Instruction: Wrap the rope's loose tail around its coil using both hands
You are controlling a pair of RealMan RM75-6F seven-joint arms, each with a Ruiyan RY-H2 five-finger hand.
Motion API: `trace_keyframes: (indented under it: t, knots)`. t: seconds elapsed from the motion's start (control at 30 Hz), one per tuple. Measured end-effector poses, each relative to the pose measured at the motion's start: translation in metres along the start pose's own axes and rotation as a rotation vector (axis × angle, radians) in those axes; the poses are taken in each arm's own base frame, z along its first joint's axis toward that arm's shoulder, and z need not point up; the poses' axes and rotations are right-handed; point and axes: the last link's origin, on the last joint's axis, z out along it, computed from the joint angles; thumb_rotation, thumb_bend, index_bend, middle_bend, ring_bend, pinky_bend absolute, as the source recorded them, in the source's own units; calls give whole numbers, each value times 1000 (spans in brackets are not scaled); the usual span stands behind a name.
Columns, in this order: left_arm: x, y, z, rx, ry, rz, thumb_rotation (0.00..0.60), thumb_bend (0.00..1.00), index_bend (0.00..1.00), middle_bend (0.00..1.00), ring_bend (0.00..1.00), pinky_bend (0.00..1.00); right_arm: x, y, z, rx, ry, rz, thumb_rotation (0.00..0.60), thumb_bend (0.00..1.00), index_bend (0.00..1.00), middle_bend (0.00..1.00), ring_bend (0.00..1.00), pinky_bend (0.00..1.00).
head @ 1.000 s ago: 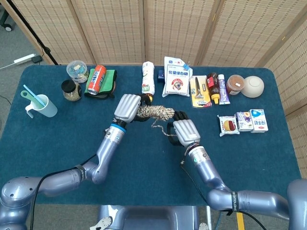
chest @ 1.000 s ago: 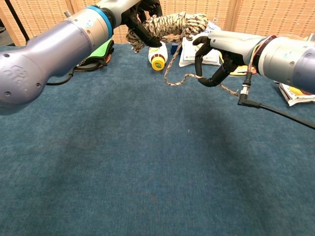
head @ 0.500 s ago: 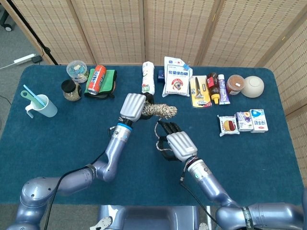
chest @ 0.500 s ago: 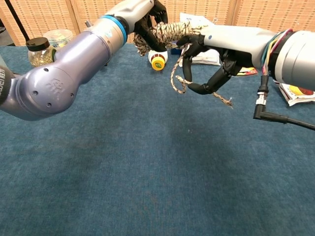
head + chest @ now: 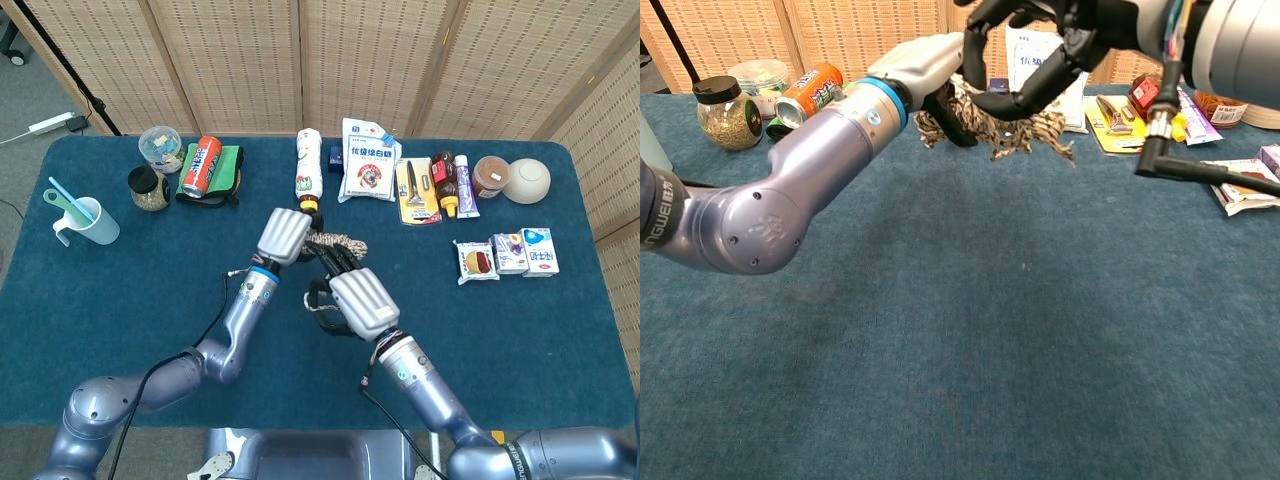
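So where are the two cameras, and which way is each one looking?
Head view: high up, looking down on the dark blue table; both silver arms reach away from it.
Chest view: low, looking forward across the table at the left hand and right hand.
Both show the speckled beige rope coil and the orange drink can.

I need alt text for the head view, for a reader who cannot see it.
Two robot arms meet mid-table: the left robot hand holds a rope coil, and the right robot hand curls close beside it. Groceries line the far edge of the blue table.
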Motion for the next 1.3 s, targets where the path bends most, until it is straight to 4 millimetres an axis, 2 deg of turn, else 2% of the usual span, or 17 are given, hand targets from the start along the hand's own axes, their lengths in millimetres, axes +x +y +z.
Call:
trace_keyframes:
  t: [0.1,0.23,0.57,0.7,0.93,1.1,1.3]
  knots:
    - [-4,3,-3,-22,-11,13,600,522,661,505,523,700,0,-11,5,23,13,-7,600,514,743,0,0,0]
    - [-10,5,-10,-65,-31,38,600,522,661,505,523,700,0,-16,18,16,28,-5,600,514,743,0,0,0]
    - [-17,4,-28,-157,-63,74,600,521,662,505,523,700,7,-11,63,-85,68,27,600,515,743,0,0,0]
    - [-16,0,-37,-199,-89,61,600,521,662,505,523,700,16,3,84,-153,109,18,600,514,743,0,0,0]
    - [-12,-9,-51,-261,-126,33,600,521,663,505,522,700,37,41,121,-305,168,37,600,514,742,0,0,0]
    - [-9,-14,-56,-271,-129,-7,600,521,665,505,522,700,41,61,132,-361,166,54,600,514,742,0,0,0]
    - [-5,-18,-58,-267,-128,-56,600,521,668,505,522,700,34,84,135,-401,125,68,600,516,741,0,0,0]
